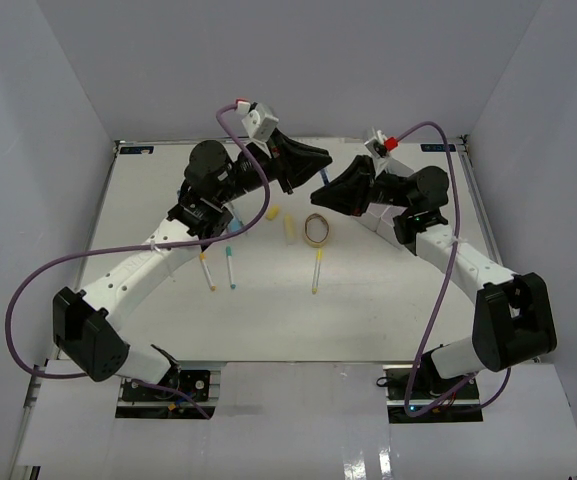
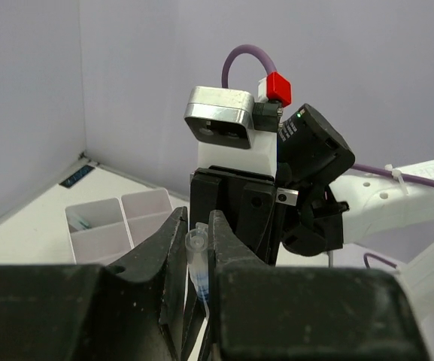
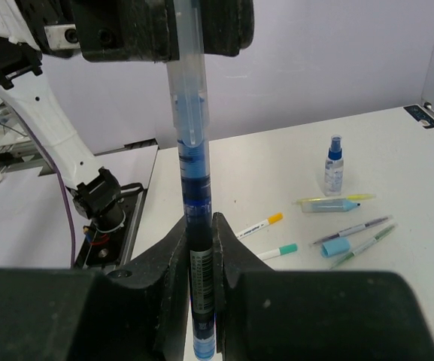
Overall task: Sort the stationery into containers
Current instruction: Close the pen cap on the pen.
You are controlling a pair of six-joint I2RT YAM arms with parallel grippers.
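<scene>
Held above the white bench point(image 1: 268, 320), a blue pen point(image 3: 192, 150) is grasped at opposite ends by the left hand point(image 2: 196, 226) and the right hand point(image 3: 199, 226), both clenched on it. A tan rubber-band ring point(image 1: 317, 229), a yellow block point(image 1: 289, 230) and a teal-capped marker point(image 1: 230, 267) are scattered beneath. A small spray bottle point(image 3: 334, 164) is seen upright. The divided white tray point(image 2: 122, 214) is set beyond. Pale grey walls point(image 1: 288, 60) enclose the bench.
</scene>
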